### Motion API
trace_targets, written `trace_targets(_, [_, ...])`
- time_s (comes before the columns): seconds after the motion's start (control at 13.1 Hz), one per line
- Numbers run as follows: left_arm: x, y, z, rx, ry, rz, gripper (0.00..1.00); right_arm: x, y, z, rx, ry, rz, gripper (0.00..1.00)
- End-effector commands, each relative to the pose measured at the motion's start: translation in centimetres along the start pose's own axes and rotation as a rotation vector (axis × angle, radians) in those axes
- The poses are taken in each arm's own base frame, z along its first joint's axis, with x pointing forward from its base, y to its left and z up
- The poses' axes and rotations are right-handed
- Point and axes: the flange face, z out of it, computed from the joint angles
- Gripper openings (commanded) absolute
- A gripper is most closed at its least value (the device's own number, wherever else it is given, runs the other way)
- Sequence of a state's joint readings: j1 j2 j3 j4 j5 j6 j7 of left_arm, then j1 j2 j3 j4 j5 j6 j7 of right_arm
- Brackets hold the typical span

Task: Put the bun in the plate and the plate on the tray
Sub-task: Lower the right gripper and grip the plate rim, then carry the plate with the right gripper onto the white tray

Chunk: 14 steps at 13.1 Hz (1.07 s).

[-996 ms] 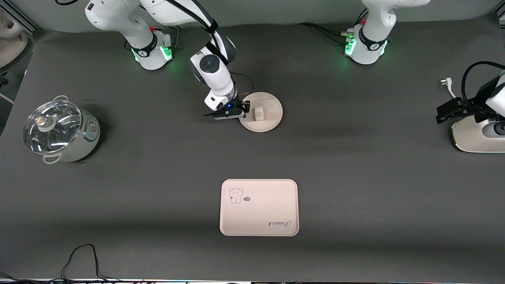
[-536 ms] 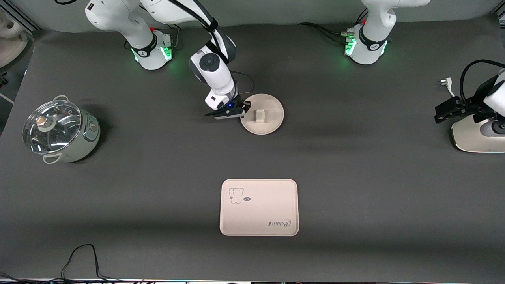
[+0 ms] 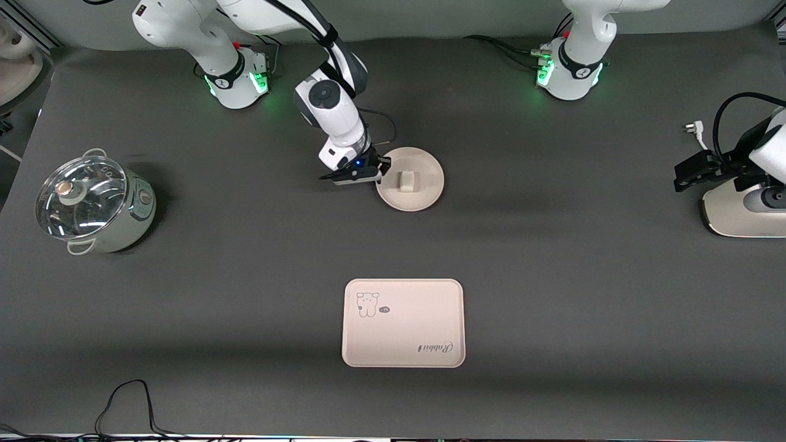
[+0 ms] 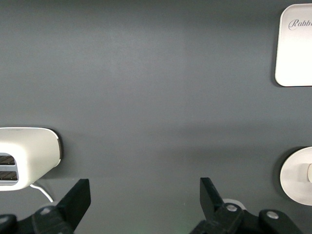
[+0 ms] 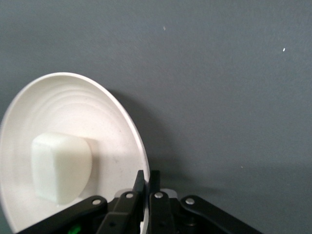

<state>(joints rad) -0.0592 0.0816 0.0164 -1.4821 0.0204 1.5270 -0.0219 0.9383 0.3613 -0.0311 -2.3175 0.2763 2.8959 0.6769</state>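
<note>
Both arms are glossy white with black joint bands and green lights glowing at their bases (image 3: 236, 83). Black cables run along the right arm. The right hand (image 3: 376, 175) is black with a small blue light; silver screws stud its fingers (image 5: 127, 204).

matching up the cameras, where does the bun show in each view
Front view: the bun lies in the plate, beside the right gripper.
Left wrist view: only a sliver of it shows at the picture's edge, in the plate.
Right wrist view: large, in the plate.
Shared landmark: the plate.
</note>
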Motion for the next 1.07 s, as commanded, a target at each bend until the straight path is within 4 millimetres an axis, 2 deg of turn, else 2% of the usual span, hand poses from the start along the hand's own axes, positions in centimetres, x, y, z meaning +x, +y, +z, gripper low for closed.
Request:
trace_targets(0.0, [-0.3,0.3,-1.3,-0.005,0.020,0.019,1.00,1.8,-0.3,-5.4,0.039,-0.008,0.027,0.00])
trace_targets(0.31, [-0.3,0.5,-1.4,-0.005,0.023,0.020,1.00,3.2,-1.3,-12.7,0.122,0.037,0.025,0.00])
trace_targets(0.46, [-0.4,0.6,-1.4,-0.005,0.019,0.023,1.00,3.9,-1.2,-15.1,0.150,0.058,0.024,0.00])
trace_targets(0.61, [-0.3,0.6,-1.3,-0.005,0.018,0.022,1.00,4.2,-1.3,-15.6,0.166,0.067,0.005,0.00])
trace_targets(0.69, [-0.3,0.6,-1.3,-0.005,0.018,0.022,1.00,4.9,-0.8,-15.4,0.184,0.067,0.007,0.00])
trace_targets(0.84, [-0.3,0.6,-1.3,-0.005,0.018,0.022,1.00,6.8,-0.2,-14.7,0.218,0.083,0.010,0.00])
trace_targets(1.0, [-0.3,0.6,-1.3,-0.005,0.019,0.022,1.00,9.3,-1.0,-13.7,0.239,0.087,0.018,0.00])
